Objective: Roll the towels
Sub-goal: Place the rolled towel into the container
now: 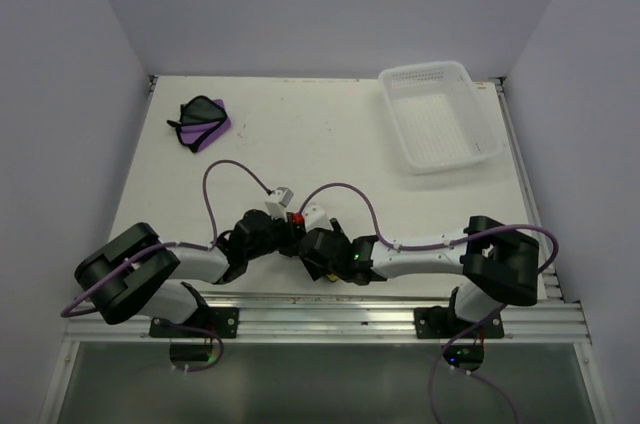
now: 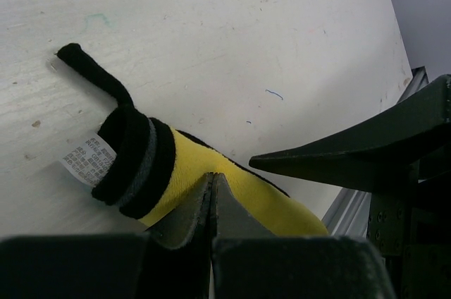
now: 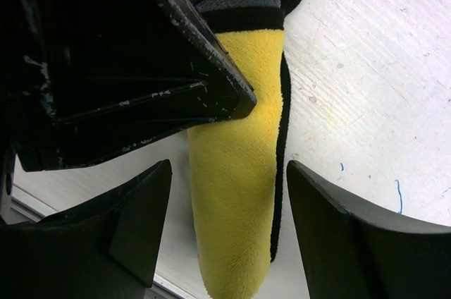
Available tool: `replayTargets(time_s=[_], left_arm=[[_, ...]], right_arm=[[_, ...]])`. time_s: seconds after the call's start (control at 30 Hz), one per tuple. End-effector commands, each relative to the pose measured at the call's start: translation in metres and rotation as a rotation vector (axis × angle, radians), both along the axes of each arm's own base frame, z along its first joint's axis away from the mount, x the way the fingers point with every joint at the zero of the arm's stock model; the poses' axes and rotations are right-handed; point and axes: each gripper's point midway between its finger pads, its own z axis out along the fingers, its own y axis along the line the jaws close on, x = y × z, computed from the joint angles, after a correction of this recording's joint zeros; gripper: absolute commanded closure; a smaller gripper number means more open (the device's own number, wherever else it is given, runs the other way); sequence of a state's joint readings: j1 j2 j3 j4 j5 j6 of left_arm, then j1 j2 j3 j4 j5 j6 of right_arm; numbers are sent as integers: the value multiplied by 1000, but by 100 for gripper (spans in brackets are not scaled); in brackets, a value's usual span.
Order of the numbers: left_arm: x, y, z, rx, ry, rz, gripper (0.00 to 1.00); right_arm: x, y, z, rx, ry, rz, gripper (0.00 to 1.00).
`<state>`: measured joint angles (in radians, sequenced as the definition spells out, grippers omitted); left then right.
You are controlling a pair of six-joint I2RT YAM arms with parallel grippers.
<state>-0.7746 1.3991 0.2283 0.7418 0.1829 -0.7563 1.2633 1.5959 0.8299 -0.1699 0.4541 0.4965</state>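
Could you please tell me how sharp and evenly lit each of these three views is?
Top external: even, diffuse light, no harsh shadows or glare on the table. Left wrist: yellow towel sharp, left gripper a dark, soft foreground. Right wrist: towel's pile crisp and bright, right gripper nearly black, little detail.
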Motion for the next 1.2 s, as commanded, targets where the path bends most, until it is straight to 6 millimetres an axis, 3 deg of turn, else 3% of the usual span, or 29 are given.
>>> replayTargets(time_s=[0.0, 0.33, 0.6, 0.83, 1.17], left_arm=[[7, -8, 15, -24, -46, -9, 100], [8, -7, 16, -22, -46, -3, 100], [9, -9, 18, -28, -48, -5, 100], [9, -9, 21, -29, -52, -6, 100], [15, -6, 21, 14, -51, 19, 100]], right_arm=[[7, -5, 0, 0, -38, -39, 31], [7, -21, -8, 45, -54, -99, 34], [10, -15, -6, 57, -67, -100, 34], [10, -17, -6, 69, -68, -108, 50], [7, -23, -3, 87, -64, -110, 58]])
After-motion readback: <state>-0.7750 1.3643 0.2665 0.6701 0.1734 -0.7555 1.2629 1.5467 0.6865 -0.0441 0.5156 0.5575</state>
